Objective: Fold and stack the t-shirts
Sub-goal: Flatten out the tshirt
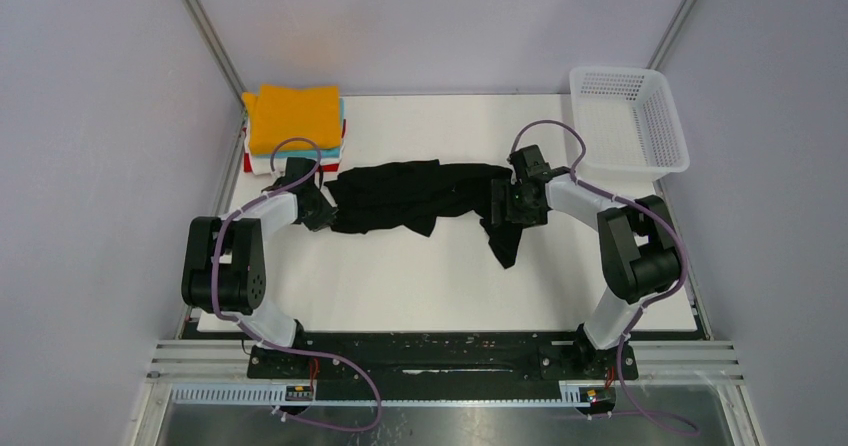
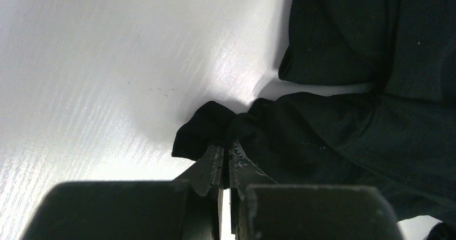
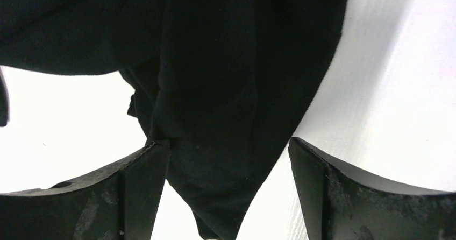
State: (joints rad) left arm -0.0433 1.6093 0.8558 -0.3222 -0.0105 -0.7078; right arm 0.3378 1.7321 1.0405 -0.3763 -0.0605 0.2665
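A large black t-shirt lies crumpled across the middle of the white table. My left gripper is low at its left edge and shut on a small bunch of the black cloth, fingertips pressed together. At the shirt's right end my right gripper stands open, low over the cloth. A hanging fold of the black shirt lies between its two wide-apart fingers. A folded stack sits at the back left, the orange t-shirt on top, with teal, white and red edges under it.
A white mesh basket stands at the back right corner. Grey walls and metal rails close in the table on the left, right and back. The arm bases sit on the black bar at the near edge.
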